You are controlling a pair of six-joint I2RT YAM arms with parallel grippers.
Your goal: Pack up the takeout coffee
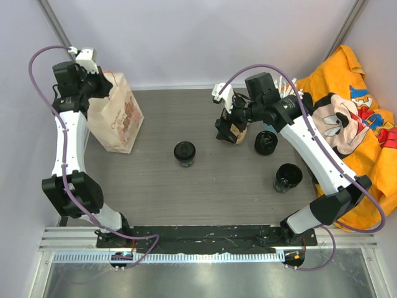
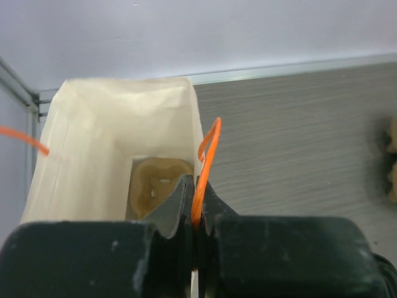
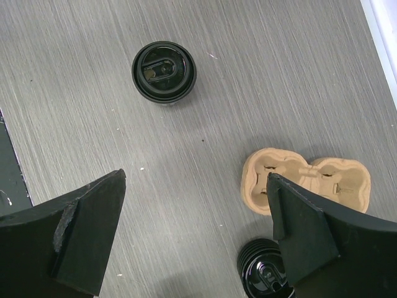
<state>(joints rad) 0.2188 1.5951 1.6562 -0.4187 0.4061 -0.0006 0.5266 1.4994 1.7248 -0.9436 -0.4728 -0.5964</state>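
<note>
Top external view, far left: paper bag standing on the grey counter, printed with reddish-brown writing too small to read. Left wrist view: left gripper pinched shut on the bag's thin orange handle. Down inside the open bag, a tan moulded shape, not identifiable.

Mid-counter: takeout coffee, upright and lidded, well apart from the bag and the other cup, with no label visible.

Further right: right gripper, jaws spread wide and holding nothing, hanging over the cardboard carrier, a two-well tray lying flat. Just beside the carrier, a stack of black cup lids. Nearer the arm bases, a glossy black cup.

Far right: orange cloth, bunched at the counter's edge, bearing a cartoon mouse face and blue lettering folded past reading.
</note>
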